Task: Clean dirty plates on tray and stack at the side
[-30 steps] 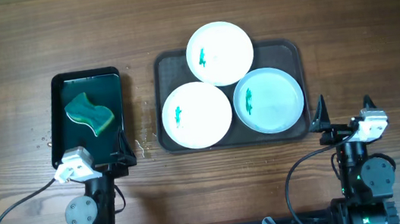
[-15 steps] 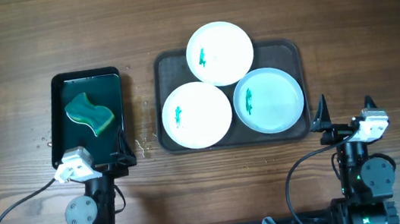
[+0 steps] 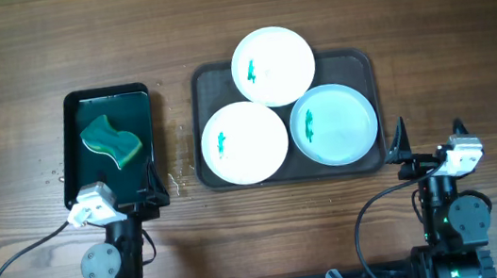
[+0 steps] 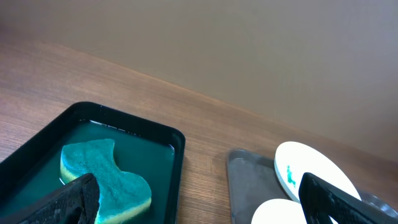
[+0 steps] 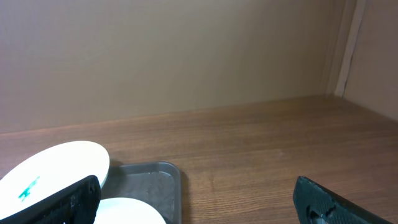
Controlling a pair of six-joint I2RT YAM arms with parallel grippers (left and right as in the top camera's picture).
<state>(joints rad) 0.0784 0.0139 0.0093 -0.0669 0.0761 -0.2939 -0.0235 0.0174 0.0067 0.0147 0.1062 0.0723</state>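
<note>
Seeing all three plates lying on the tray (image 3: 199,83): far plate (image 3: 273,66) hanging over the far rim, near-left plate (image 3: 244,141), bluish plate (image 3: 333,124) at near-right. Touching or slightly overlapping where they meet, not resolving which. Reading a green smear on every one, so counting nothing as cleaned and nothing as stacked at the side yet.

Judging this as the very start, with fetching the cleaning tool as the step in hand.

Moving outward: finding a smaller black tray (image 3: 70,113) on the wooden counter (image 3: 10,54), left of the main tray and apart from it, holding a green sponge (image 3: 111,142) in what looks like shallow greenish liquid.

Expecting the next move to need the left hand going forward and down over the sponge, closing across its narrow waist, then lifting clear of the rim and carrying across to a smeared plate. Probably wanting the right hand steadying or lifting that plate. Watching for drips, and for neighbouring plates shifting when one gets pushed.

Seeing the left hand (image 3: 115,195) hovering at the near end of the black tray, fingers spread fully wide, gripping nothing.

Seeing the right hand (image 3: 429,136) sitting just off the main tray's near-right corner, equally wide, empty, touching no plate.
</note>
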